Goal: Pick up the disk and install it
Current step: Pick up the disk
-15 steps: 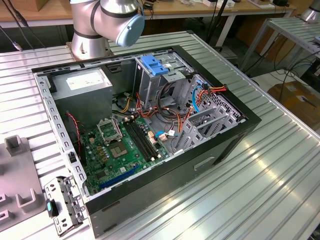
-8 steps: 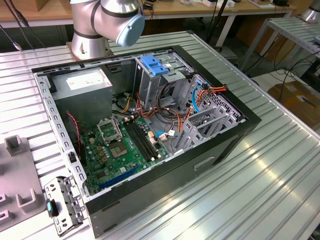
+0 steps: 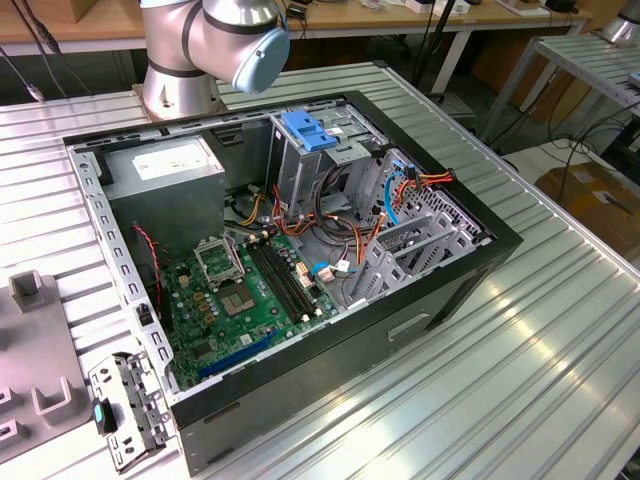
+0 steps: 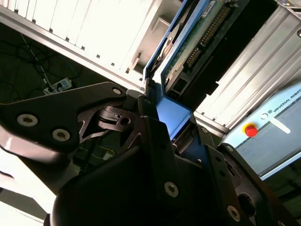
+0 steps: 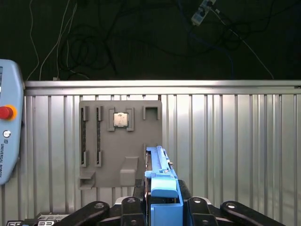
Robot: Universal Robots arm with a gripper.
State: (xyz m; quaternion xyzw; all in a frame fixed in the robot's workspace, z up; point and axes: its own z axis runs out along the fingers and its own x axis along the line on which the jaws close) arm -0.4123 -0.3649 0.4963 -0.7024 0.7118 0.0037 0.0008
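Observation:
The disk point(image 5: 160, 176), a dark drive in a bright blue carrier with a blue end tab, is seen edge-on in the first wrist view. My gripper point(image 5: 162, 206) is shut on it, one black finger point(image 5: 134, 206) on each side. In the second wrist view the disk point(image 4: 193, 47) shows its green circuit board, and the blue tab sits inside my gripper point(image 4: 171, 125). It hangs above the ribbed metal table, at the edge of a grey fixture plate point(image 5: 120, 160). The open computer case point(image 3: 400, 330) lies in the exterior view with its metal drive cage point(image 3: 300, 170).
A light blue latch point(image 3: 308, 130) tops the drive cage, and cables crowd the case beside it. The arm's base point(image 3: 200, 50) stands behind the case. The fixture plate holds a small processor chip point(image 5: 121, 119). A pendant with a red button point(image 5: 5, 113) lies on the table.

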